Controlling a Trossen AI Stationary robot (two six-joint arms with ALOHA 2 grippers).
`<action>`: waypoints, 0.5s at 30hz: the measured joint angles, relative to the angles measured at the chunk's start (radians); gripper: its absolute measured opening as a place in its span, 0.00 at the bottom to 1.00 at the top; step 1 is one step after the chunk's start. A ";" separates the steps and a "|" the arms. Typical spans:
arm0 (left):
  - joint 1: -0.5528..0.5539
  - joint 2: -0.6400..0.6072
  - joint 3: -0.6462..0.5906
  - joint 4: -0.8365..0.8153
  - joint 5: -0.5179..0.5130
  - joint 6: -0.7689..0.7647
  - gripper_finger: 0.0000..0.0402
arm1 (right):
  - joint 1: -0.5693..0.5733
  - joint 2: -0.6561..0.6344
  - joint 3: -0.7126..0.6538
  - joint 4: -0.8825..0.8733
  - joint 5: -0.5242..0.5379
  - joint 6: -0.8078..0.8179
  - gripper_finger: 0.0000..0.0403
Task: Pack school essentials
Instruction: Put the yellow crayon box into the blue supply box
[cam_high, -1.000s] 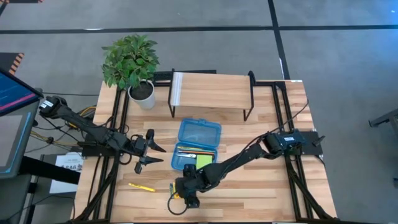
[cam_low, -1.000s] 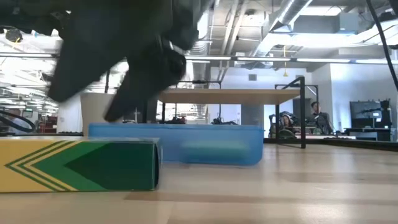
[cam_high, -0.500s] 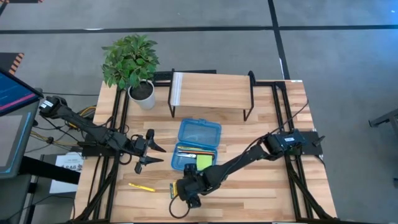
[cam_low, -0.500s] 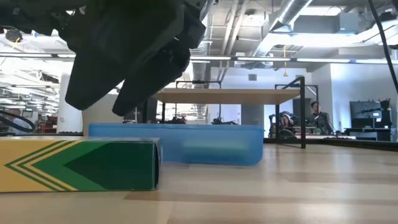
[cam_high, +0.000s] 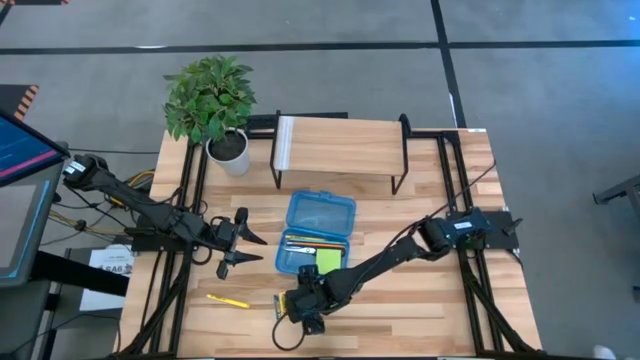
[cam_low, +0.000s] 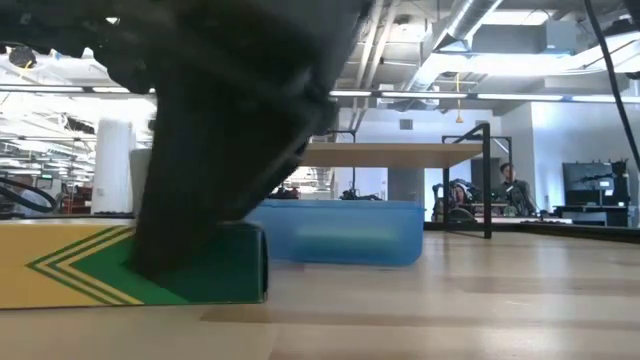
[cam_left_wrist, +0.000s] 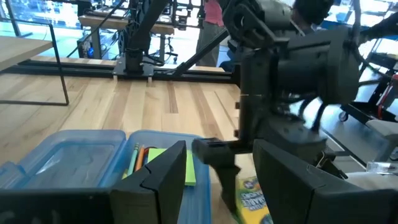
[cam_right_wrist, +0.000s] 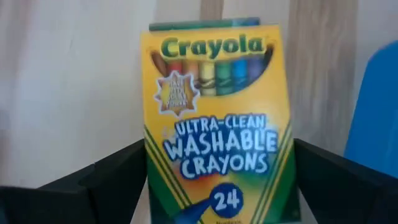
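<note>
1. The blue case (cam_high: 317, 233) lies open near the middle of the table (cam_high: 420, 310), its lid toward the wooden shelf (cam_high: 340, 148); it serves as the landmark here.
2. Inside the case rest a lime-green sticky-note pad (cam_high: 327, 260) and a few pencils (cam_high: 300, 242); the left wrist view shows them too, the pad (cam_left_wrist: 184, 168) beside the pencils (cam_left_wrist: 137, 158).
3. The crayon box (cam_right_wrist: 214, 118) lies flat on the table just in front of the case, at its front-left corner; its label reads Crayola washable crayons, 24.
4. The right gripper (cam_high: 298, 308) is lowered over the crayon box, in front of the case; its fingers (cam_right_wrist: 112, 177) are spread wide on either side of the box, not clamped on it; whether they touch the box cannot be told.
5. In the low view the gripper (cam_low: 215, 190) covers part of the box (cam_low: 70, 275), with the case (cam_low: 340, 232) behind.
6. The left gripper (cam_high: 240, 243) hovers left of the case, fingers parted, holding nothing.
7. A yellow pencil (cam_high: 228, 299) lies on the table, in front of the case and left of the crayon box.
8. A potted plant (cam_high: 212, 100) stands well behind the case, to the left.
</note>
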 joint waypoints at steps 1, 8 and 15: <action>0.000 0.000 0.000 -0.001 0.000 0.000 0.43 | -0.003 0.013 0.002 0.014 -0.005 0.002 0.99; 0.000 0.000 0.000 -0.015 -0.003 -0.005 0.43 | -0.012 0.030 0.006 -0.016 -0.031 0.013 0.99; 0.000 0.000 0.000 -0.016 -0.004 -0.008 0.43 | -0.013 0.030 0.006 -0.016 -0.032 0.002 0.84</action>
